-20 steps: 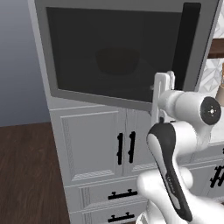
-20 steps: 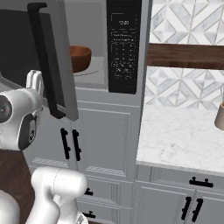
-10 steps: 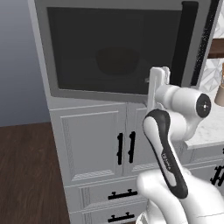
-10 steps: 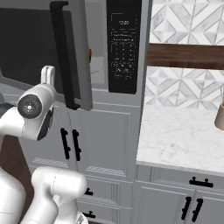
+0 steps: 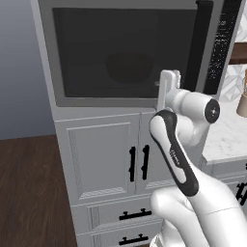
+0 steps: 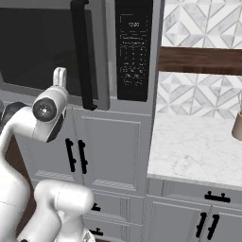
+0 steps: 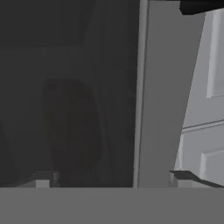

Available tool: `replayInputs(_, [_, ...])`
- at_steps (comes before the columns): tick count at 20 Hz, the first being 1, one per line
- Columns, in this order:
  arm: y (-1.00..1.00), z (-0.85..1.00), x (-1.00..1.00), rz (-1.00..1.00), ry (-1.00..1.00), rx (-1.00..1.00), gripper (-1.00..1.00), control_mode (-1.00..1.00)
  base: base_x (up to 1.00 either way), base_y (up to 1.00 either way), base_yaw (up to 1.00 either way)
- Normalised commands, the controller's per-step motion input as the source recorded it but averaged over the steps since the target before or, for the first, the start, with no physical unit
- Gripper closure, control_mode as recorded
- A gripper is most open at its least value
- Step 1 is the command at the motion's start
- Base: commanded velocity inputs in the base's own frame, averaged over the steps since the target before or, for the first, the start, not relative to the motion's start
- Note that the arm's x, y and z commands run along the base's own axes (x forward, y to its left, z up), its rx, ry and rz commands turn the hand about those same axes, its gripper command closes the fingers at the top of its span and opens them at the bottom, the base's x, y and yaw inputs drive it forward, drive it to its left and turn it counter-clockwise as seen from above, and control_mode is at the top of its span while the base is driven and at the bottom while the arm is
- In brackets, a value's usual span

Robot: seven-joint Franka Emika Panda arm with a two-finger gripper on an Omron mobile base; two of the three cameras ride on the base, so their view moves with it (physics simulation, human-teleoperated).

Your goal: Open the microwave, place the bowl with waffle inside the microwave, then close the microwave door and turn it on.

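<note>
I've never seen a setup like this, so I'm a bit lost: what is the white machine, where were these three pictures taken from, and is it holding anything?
The white machine is a robot arm with dark joints, standing in a computer-drawn kitchen. Two pictures come from cameras on its base, looking past the arm from behind on the left and on the right. The third comes from a camera on its hand.

The arm faces a large grey-framed microwave with a black keypad panel. Its wide door with dark glass and tall black bar handle looks almost shut. A round bowl shows dimly through the glass.

The gripper is open, holding nothing, close against the door. A pale marble counter lies to the right.
</note>
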Motion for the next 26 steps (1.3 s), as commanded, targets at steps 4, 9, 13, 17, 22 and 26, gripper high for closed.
replayInputs(4, [0.00,0.00,0.36,0.00,0.00,0.00,-1.00,-1.00,0.00,0.00,0.00])
replayInputs(9, [0.00,0.00,0.39,0.00,0.00,0.00,-1.00,-1.00,0.00,0.00,0.00])
replayInputs(13, [0.00,0.00,0.41,0.00,0.00,0.00,-1.00,-1.00,0.00,0.00,0.00])
replayInputs(17, [0.00,0.00,0.34,0.00,0.00,0.00,-1.00,-1.00,0.00,0.00,0.00])
replayInputs(22, [0.00,0.00,0.20,0.00,0.00,0.00,-1.00,-1.00,0.00,0.00,0.00])
replayInputs(26, [0.08,0.03,-0.29,0.03,-0.01,-0.03,-1.00,-1.00,0.00,0.00,0.00])
